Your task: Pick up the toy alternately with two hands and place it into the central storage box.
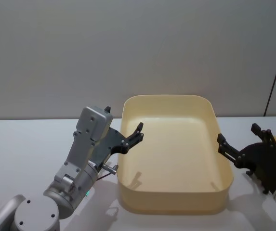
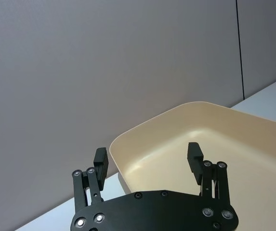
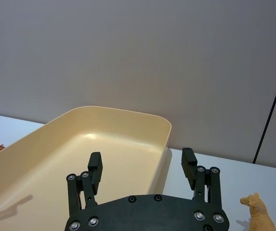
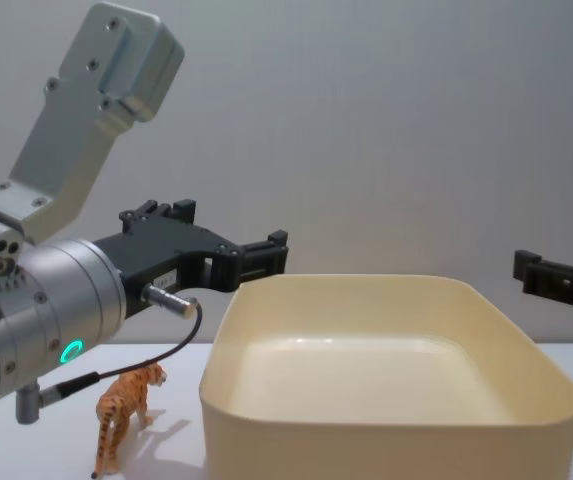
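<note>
Central storage box sat mid-desk, cream-yellow, nothing inside. Toy tiger stood upright on the desk just left of the box, under my left arm. A tan animal figure stood on the desk to the box's right.

My left gripper hung above the box's left rim, fingers spread, empty. My right gripper hung by the right rim, also spread and empty.

Judged step: first pick not yet made. To do it well, I should drop the left gripper outside the wall, straddle the tiger's body across its flanks, close gently, lift above the rim, then let go over the box's middle.

Hidden: my left arm covered the tiger in the head view. The tan figure was cut off at the right wrist view's edge, species unclear.
</note>
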